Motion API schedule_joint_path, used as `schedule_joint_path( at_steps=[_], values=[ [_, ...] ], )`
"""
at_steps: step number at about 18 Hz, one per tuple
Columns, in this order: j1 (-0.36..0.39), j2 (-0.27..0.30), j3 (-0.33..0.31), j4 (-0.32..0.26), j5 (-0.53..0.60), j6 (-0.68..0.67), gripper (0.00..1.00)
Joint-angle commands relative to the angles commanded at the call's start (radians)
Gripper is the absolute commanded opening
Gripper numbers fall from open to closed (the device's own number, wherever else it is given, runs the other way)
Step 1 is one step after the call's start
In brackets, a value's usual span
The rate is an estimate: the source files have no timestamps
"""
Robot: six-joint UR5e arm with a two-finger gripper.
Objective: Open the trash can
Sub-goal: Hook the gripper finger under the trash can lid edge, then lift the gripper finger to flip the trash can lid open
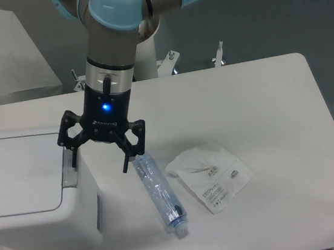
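Spanning most of the frame, the white table (pixel 256 108) carried everything. Trash can (pixel 32 193) sat at the lower left, partly cut off by the frame edge, lid (pixel 14 174) flat and closed, grey push tab (pixel 69 169) on the lid's right edge. UR5e arm (pixel 121 21) came down from top centre. Gripper (pixel 98 159) hung at the can's upper right corner, fingers spread wide: left-hand finger (pixel 72 154) right above the tab, contact unclear; right-hand finger (pixel 126 160) over bare table beside the can. Clear plastic bottle (pixel 159 193) lay on its side just right of the can, its upper end near the right-hand fingertip. Crumpled white packet (pixel 210 176) lay beside the bottle, centre-bottom.
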Motion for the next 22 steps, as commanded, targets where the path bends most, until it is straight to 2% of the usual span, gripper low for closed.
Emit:
schedule_joint_path(
  at_steps=[14, 16, 22],
  values=[
    [0.0, -0.003, 0.005, 0.0, -0.002, 0.0, 1.0],
    [0.0, 0.0, 0.024, 0.0, -0.002, 0.0, 1.0],
    [0.024, -0.005, 0.147, -0.002, 0.005, 0.018, 1.0]
  ],
)
